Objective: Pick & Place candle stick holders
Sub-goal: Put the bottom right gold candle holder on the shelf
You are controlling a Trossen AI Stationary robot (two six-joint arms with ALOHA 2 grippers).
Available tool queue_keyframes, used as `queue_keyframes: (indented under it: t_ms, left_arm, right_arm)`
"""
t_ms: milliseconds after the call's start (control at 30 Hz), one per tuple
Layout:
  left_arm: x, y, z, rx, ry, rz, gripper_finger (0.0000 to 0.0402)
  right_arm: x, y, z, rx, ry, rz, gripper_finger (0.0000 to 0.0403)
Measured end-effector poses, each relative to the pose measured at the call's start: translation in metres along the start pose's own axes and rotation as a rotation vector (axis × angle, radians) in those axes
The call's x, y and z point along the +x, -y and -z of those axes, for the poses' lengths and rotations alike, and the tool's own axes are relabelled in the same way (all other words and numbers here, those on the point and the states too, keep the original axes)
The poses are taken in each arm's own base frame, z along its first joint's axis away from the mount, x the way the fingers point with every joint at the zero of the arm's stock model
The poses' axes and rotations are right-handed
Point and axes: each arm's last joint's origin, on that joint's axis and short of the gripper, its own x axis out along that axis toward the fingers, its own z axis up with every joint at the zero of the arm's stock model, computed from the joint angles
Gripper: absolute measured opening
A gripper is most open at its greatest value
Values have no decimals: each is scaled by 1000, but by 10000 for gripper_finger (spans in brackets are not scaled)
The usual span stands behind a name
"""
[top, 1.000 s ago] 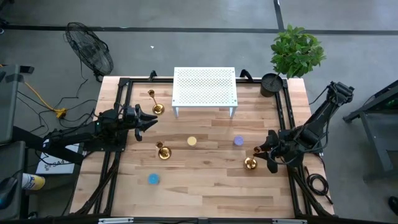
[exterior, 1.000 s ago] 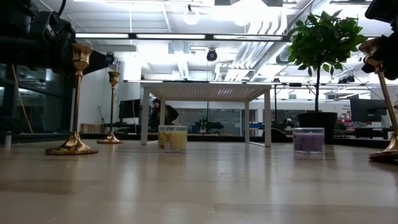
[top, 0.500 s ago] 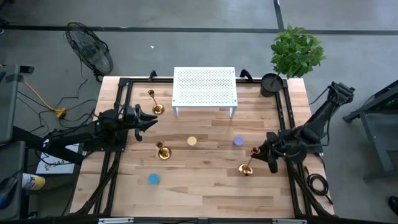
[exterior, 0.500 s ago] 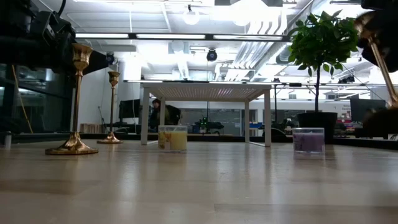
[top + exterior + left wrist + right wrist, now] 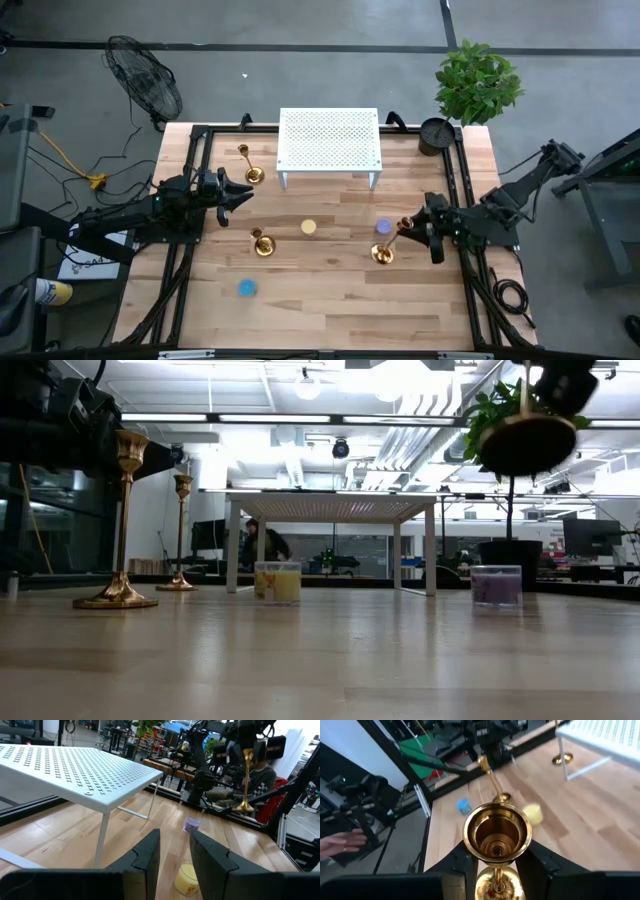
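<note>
brass glints above the right half of the wooden surface (image 5: 330, 290), where the right gripper (image 5: 412, 230) holds one of the candle stick holders (image 5: 390, 243) off the wood, tilted, its round base toward the middle of the surface and its stem running back between the fingers. the right wrist view looks straight into that holder's top cup (image 5: 497, 833), with the two dark fingers (image 5: 461, 858) clamped on it from either side. in the low view its dark round base (image 5: 526, 443) hangs high in the air, in front of the potted plant (image 5: 517, 430), well above the purple disc (image 5: 383, 227)

the second holder (image 5: 262, 242) stands upright left of the yellow disc (image 5: 308, 227), and the third holder (image 5: 250, 170) stands upright by the left front leg of the white perforated stand (image 5: 329, 140). a blue disc (image 5: 246, 288) lies nearer the front edge, well apart from the rest

the left gripper (image 5: 240, 193) waits over the left edge of the surface, between the second and third holders and touching neither; the left wrist view shows its fingers (image 5: 147, 854) a little apart with nothing in the gap

a person's hand (image 5: 342, 843) shows beyond the surface in the right wrist view, and a floor fan (image 5: 145, 80) stands off the back left corner
</note>
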Motion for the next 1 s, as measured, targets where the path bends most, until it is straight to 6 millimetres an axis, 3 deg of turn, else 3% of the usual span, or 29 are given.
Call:
queue_keyframes:
  t_ms: [200,467,633,867,1000]
  left_arm:
    - [0,0,0,0,0,0,104]
    - [0,-2,-3,-73,48,-78,104]
    - [-1,0,-12,-247,158,-65,104]
    - [-4,3,-27,-272,298,-52,104]
    - [-6,8,-39,-238,293,-8,104]
  right_arm:
    - [4,-3,-20,-15,11,-8,107]
    - [29,-19,-43,-85,0,35,107]
    - [47,-24,-52,-97,-47,80,104]
    - [70,-26,-67,-83,-73,128,110]
    - [81,-24,-79,-85,-86,145,108]
